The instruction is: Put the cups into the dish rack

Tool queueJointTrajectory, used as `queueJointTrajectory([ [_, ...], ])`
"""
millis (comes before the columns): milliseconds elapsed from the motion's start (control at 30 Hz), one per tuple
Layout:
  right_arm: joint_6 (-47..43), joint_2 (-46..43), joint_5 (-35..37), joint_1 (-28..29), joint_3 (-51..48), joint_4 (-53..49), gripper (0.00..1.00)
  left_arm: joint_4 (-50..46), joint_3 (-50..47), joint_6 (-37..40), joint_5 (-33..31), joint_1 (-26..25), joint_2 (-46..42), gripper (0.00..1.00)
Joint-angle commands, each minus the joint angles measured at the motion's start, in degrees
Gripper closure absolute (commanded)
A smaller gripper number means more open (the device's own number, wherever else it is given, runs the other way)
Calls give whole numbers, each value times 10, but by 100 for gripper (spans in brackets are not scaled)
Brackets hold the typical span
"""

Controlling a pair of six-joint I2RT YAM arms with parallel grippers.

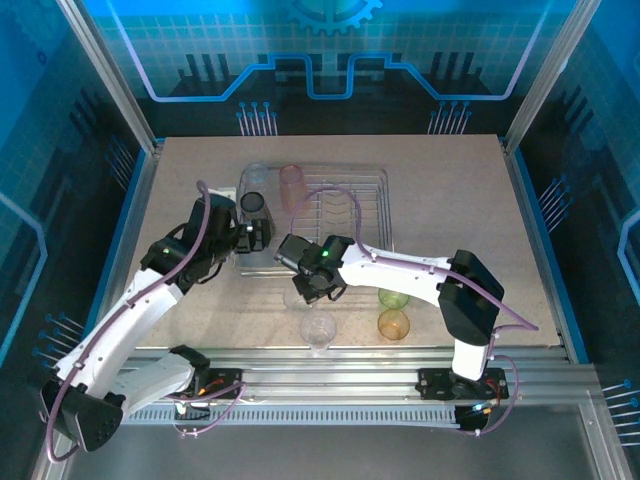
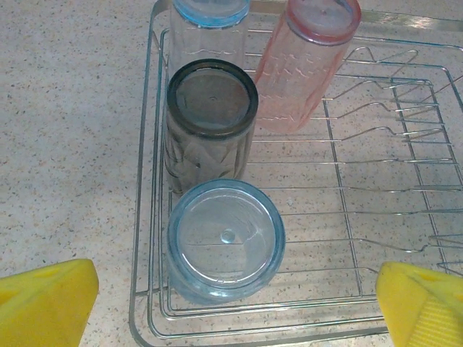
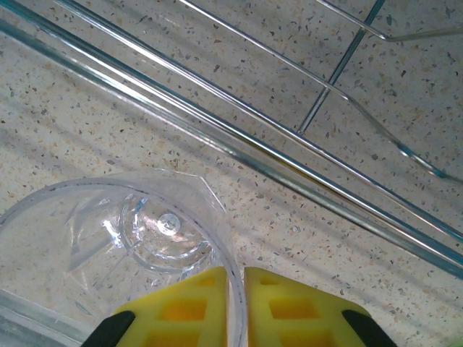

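The clear cup point(image 3: 145, 238) stands mouth up on the worktop point(image 3: 304, 238), just outside the near rim of the rack point(image 1: 370, 225). The right hand point(image 3: 236, 282) is clamped on its wall, one finger inside the mouth and one outside, the two almost together.

I judge the lift should go straight up until the base clears the raised rim, because a pinch on thin, slick plastic could let the cup swing or slip. The cup should then be turned mouth down and set over the free prongs to the right of the cups already loaded. That keeps it away from the left hand point(image 1: 258, 236), which hovers over the rack's near left corner with fingers wide apart, holding nothing.

Four cups sit bottom up along the rack's left side:
- a pale blue cup point(image 2: 226, 238)
- a grey cup point(image 2: 212, 119)
- a pink cup point(image 2: 307, 65)
- a blue-rimmed cup point(image 2: 210, 14)

Three more stand by the worktop's near edge:
- a loose clear cup point(image 1: 318, 332)
- a green cup point(image 1: 394, 297)
- an orange cup point(image 1: 394, 325)

That loose one is not the gripped cup. There is one rack and two hands.
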Motion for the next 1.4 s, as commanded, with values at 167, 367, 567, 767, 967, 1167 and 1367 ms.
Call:
queueJointTrajectory([
  [167,-11,-6,10,-1,12,-17,92,-5,-8,-14,13,9,-18,1],
  [367,-39,-41,8,-3,20,-18,100,-1,-7,-17,59,21,-23,1],
  [567,-99,-110,-50,-16,6,29,100,10,-11,-43,105,54,-38,0],
  [767,-139,-222,-165,-53,-75,161,100,40,-11,-40,159,65,-73,1],
  [967,-77,-316,-321,-161,-172,283,100,155,-36,-38,358,74,-112,0],
  [1167,-12,-374,-389,-263,-203,319,100,261,-55,-64,496,74,-120,1],
  [1367,113,-428,-499,-371,-270,474,100,301,-49,-82,580,74,-86,1],
])
